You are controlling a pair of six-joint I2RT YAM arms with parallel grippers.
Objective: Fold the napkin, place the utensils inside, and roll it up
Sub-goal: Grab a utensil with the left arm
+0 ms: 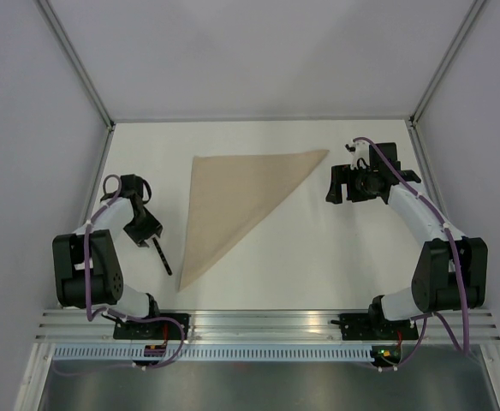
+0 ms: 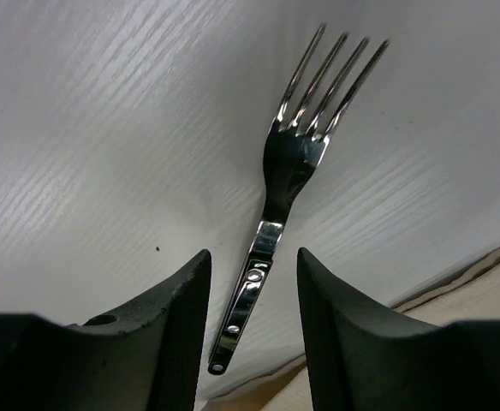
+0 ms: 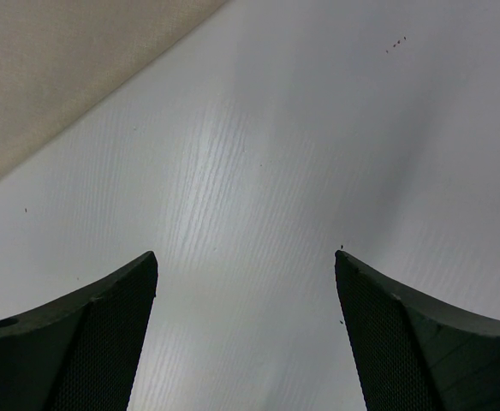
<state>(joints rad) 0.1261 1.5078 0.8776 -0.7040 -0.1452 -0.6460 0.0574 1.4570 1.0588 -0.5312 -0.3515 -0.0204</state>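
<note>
The tan napkin [image 1: 237, 201] lies folded into a triangle in the middle of the table, its long point toward the near left. The fork [image 1: 163, 258] lies flat on the table just left of that point. In the left wrist view the fork [image 2: 288, 163] points its tines away, and its shiny riveted handle runs back between the fingers. My left gripper [image 2: 252, 253] straddles the handle, open, with a gap on each side. My right gripper [image 1: 335, 184] hovers wide open [image 3: 246, 253] over bare table, just right of the napkin's far right corner [image 3: 62, 68].
A napkin edge [image 2: 490, 291] shows at the lower right of the left wrist view. White walls with metal posts [image 1: 83, 68] close the table on three sides. The arm bases sit on a rail [image 1: 258, 325] at the near edge.
</note>
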